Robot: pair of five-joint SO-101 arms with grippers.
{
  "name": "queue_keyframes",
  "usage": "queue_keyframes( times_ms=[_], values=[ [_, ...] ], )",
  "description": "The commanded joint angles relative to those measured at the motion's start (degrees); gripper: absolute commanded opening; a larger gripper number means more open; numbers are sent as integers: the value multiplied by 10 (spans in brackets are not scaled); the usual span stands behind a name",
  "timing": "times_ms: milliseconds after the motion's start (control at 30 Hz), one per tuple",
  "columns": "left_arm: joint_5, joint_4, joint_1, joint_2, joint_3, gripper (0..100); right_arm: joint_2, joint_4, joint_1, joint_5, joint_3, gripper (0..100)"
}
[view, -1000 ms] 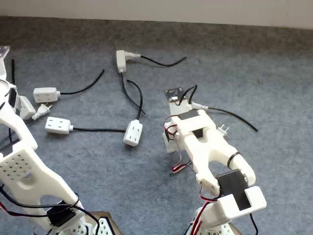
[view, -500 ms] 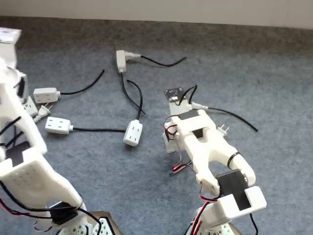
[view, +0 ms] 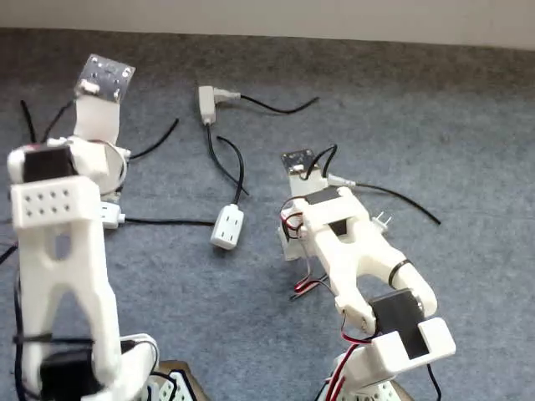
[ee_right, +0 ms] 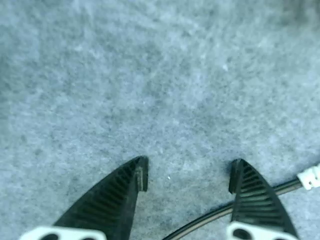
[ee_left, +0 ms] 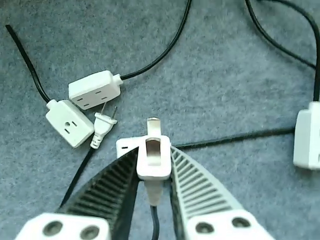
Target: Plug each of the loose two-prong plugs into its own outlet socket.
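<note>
Grey carpet [view: 468, 125] — black cords [view: 167, 221], pale strip [view: 334, 17] behind

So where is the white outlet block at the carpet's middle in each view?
High view: outlet block at centre.
Left wrist view: outlet block cut by the frame's edge.
Right wrist view: carpet beneath the right gripper.
Shared landmark: black cord running toward it.

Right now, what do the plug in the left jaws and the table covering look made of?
Plug: white moulded plastic, smooth, slightly glossy; its prong looks like bare metal. Table covering: likely grey felt or short carpet, matte and fuzzy.
</note>
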Motion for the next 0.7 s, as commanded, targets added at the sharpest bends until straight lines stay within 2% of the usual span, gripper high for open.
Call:
queue_keyframes(
  times_ms=[0, 233, 367, 533, 667],
  values=[
    [79, -154, 34, -114, 157, 5, -2, -24, 6, 7, 2, 253],
    [103, -260, 163, -266, 331, 5, -2, -29, 7, 7, 2, 253],
    [148, -302, 223, -342, 394, 5, -2, -35, 7, 7, 4, 253],
    [158, -367, 278, -437, 507, 5, -2, -35, 7, 7, 4, 253],
    [159, -453, 288, -522, 596, 5, -2, -36, 6, 7, 4, 253]
  ],
)
